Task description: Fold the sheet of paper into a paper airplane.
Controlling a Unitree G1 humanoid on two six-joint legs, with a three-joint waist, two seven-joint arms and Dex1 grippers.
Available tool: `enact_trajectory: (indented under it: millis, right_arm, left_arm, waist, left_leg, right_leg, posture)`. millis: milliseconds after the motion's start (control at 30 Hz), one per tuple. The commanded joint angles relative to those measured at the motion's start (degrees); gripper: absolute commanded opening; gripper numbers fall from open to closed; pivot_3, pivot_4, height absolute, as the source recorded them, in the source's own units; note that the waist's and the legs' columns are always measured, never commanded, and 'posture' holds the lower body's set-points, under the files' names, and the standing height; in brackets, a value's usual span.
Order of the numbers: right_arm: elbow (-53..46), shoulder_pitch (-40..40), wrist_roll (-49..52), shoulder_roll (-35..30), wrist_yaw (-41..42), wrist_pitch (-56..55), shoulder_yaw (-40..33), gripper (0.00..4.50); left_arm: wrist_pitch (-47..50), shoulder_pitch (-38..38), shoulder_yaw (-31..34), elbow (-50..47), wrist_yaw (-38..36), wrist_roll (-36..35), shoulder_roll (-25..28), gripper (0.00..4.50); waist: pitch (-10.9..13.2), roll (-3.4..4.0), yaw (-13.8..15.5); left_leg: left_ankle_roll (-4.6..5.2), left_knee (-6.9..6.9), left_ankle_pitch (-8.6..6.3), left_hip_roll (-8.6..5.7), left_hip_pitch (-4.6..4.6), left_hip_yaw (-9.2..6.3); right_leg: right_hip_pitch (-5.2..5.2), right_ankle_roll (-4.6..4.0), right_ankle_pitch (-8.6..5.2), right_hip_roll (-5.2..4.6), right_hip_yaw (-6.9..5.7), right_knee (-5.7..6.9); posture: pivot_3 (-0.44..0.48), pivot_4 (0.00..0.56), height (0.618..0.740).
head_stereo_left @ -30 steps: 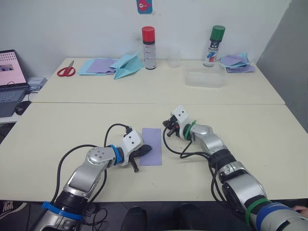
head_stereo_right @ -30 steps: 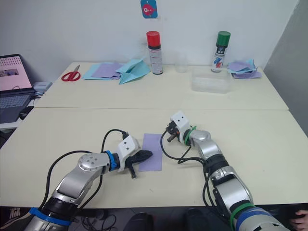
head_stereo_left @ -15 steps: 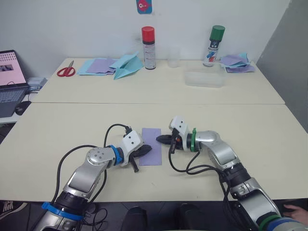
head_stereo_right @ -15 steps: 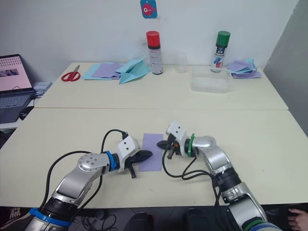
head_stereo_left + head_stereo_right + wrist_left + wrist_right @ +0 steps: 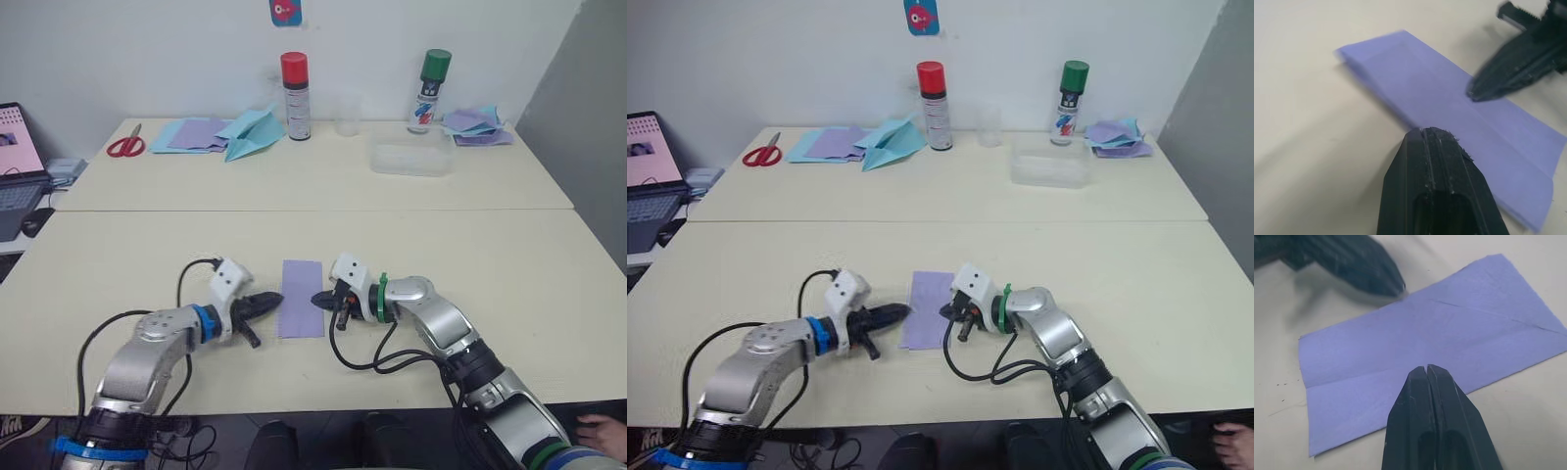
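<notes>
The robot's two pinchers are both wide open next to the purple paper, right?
Not quite. The left gripper and the right gripper are both shut, fingers pressed together; each wrist view shows it. They do sit on either side of the sheet of paper.

Office or lab room: pale tables [image 5: 470, 245], laptop [image 5: 15, 166], scissors [image 5: 124, 146], spray cans [image 5: 293, 82], stacked paper sheets [image 5: 196, 133]

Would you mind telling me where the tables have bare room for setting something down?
The near table is bare on either side of the purple sheet and the two end effectors. The far table's front is free; its back edge is crowded with scissors, paper stacks, spray cans and a clear tray.
</notes>
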Motion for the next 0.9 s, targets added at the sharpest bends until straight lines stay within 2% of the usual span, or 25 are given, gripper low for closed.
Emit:
enact_trajectory:
  millis: [33, 133, 233, 400, 600, 900]
  right_arm:
    - [1.3, 0.1, -0.8, -0.2, -1.0, 1.2, 0.1, 0.02]
    - [1.1, 0.2, -0.7, -0.1, -1.0, 1.3, 0.1, 0.02]
    - [0.8, 0.4, -0.7, -0.1, -1.0, 1.5, 0.1, 0.02]
    - [0.5, 0.5, -0.7, -0.3, -1.2, 1.6, 0.1, 0.02]
    - [0.0, 0.9, -0.7, -0.5, -1.4, 1.8, 0.0, 0.02]
    - [-0.1, 1.1, -0.6, -0.4, -1.6, 2.1, 0.0, 0.02]
  left_arm:
    - [1.4, 0.8, 3.6, -1.0, -0.3, -3.7, 0.0, 0.00]
    - [3.4, -0.3, 3.4, -1.2, 0.7, -5.8, -1.9, 0.00]
    - [3.5, -1.2, 1.7, -0.7, 1.6, -4.9, -2.9, 0.00]
    - [1.2, -1.5, -0.5, 1.8, 2.3, -1.9, -2.8, 0.00]
    - [0.6, -1.4, 0.7, 2.1, 1.9, -2.1, -1.7, 0.00]
    - [0.1, -2.2, -2.0, 2.3, 1.7, -1.2, -2.1, 0.00]
  waist:
    - [0.0, 0.00, 0.0]
    - [0.0, -0.03, 0.1]
    - [0.1, -0.14, 0.1]
    - [0.1, -0.14, 0.1]
    - [0.1, -0.17, 0.1]
    - [0.1, -0.17, 0.1]
  left_leg:
    - [0.00, 0.00, 0.00, 0.00, 0.01, -0.01]
    - [0.00, 0.00, 0.00, -0.02, 0.00, -0.03]
    - [0.00, 0.01, 0.00, -0.03, 0.00, -0.03]
    - [0.00, -0.01, 0.00, -0.01, 0.00, -0.03]
    - [0.00, -0.01, 0.00, -0.02, 0.00, -0.04]
    - [0.00, -0.01, 0.00, -0.02, 0.00, -0.04]
  right_leg:
    - [0.00, 0.00, 0.00, -0.01, 0.04, 0.00]
    - [0.00, 0.00, 0.00, -0.02, 0.07, -0.01]
    - [0.00, 0.00, 0.00, -0.02, 0.07, -0.01]
    - [0.00, -0.01, 0.00, -0.01, 0.05, -0.01]
    - [-0.01, -0.01, -0.01, -0.02, 0.07, -0.01]
    - [-0.01, -0.03, -0.01, -0.03, 0.08, -0.02]
  posture:
    - [0.000, 0.150, 0.740]
    - [0.000, 0.150, 0.740]
    - [0.000, 0.150, 0.740]
    - [0.000, 0.150, 0.740]
    - [0.000, 0.150, 0.740]
    - [0.000, 0.150, 0.740]
